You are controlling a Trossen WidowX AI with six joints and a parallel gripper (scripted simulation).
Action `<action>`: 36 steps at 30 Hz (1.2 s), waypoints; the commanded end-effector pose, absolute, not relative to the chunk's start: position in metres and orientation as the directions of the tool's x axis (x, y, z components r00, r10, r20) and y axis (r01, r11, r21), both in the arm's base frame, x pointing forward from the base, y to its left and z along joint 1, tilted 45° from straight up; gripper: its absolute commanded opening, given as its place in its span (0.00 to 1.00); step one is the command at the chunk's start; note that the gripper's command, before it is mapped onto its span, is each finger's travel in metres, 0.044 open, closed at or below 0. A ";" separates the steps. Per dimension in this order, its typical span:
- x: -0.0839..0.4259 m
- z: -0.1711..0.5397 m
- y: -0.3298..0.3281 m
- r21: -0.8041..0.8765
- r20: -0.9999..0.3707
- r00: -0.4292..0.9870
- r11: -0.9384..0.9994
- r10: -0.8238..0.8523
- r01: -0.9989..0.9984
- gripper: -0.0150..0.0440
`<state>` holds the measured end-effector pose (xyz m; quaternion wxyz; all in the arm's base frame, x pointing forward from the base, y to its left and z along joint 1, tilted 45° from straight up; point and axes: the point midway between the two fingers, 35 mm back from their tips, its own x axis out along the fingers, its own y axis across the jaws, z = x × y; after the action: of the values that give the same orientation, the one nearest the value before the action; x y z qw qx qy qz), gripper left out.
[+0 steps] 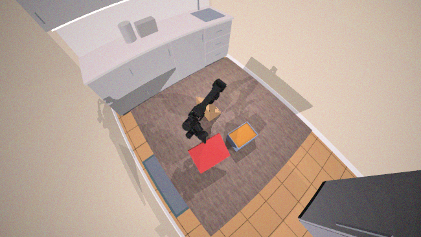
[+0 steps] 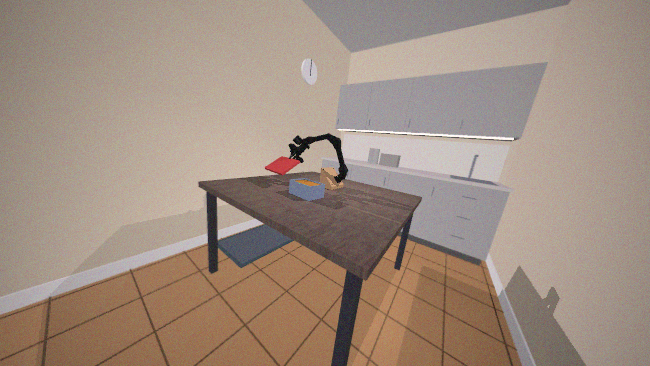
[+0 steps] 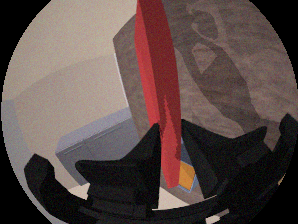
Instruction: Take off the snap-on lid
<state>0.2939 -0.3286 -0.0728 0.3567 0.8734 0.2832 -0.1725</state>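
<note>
The red lid [image 1: 210, 153] [image 2: 282, 165] [image 3: 157, 70] is in the air, clear of the box and above the table, a little tilted in the exterior view. My gripper [image 1: 204, 140] [image 2: 296, 159] [image 3: 169, 125] is shut on one edge of the lid. The rest of the lid reaches out from the fingers. The blue storage box [image 1: 231, 142] [image 2: 306, 191] stands uncovered and upright on the table, beside the lid in the top view, with its inside orange. A part of the box [image 3: 188, 189] shows between the fingers in the wrist view.
A light wooden block-like object [image 1: 212, 114] [image 2: 328, 179] stands on the brown table [image 1: 259, 168] [image 2: 350, 220] beside the arm's base and is partly hidden by the arm in the top view. The table's edge lies beyond the lid's side, over a blue floor mat [image 1: 166, 186] [image 2: 255, 245].
</note>
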 end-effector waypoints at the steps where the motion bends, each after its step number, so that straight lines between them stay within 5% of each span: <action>1: 0.295 -0.070 -0.327 0.532 -0.497 0.786 -0.586 0.369 0.611 0.25; 36: 0.296 -0.091 -0.308 0.532 -0.496 0.786 -0.586 0.369 0.611 0.25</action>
<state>0.2957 -0.3097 -0.0912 0.3596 0.8726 0.2823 -0.1721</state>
